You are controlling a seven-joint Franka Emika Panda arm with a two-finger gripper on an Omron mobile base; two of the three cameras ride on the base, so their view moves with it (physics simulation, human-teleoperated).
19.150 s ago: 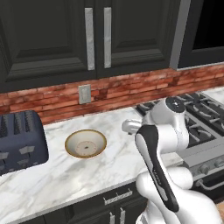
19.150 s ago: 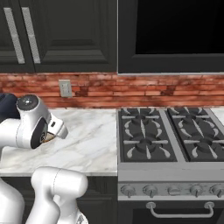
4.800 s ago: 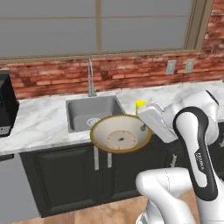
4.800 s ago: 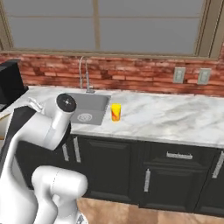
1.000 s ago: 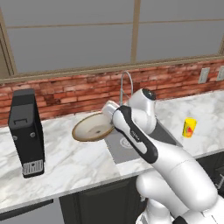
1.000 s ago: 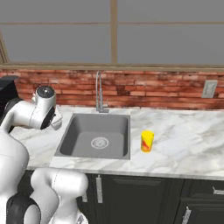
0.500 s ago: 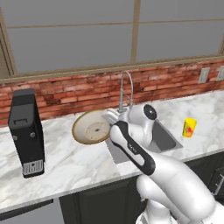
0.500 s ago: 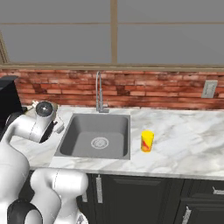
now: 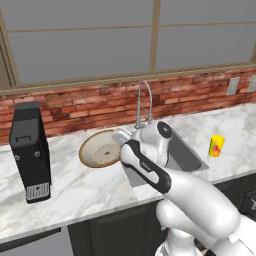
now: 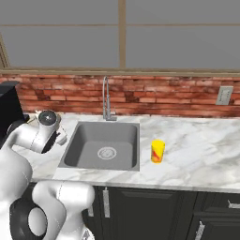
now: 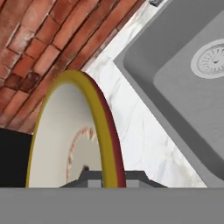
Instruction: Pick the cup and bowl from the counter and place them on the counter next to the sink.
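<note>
The bowl (image 9: pixel 100 149) is clamped by its rim in the closed tool (image 11: pixel 113 177), tilted over the counter (image 9: pixel 85 185) beside the sink's (image 10: pixel 104 145) left edge, apparently for setting down. The cup (image 10: pixel 157 151) stands beyond the sink's right edge.

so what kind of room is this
A home kitchen, rendered rather than real: a steel sink with a curved faucet is set into a white marble counter, with a red brick backsplash, dark cabinets below and a window above.
</note>
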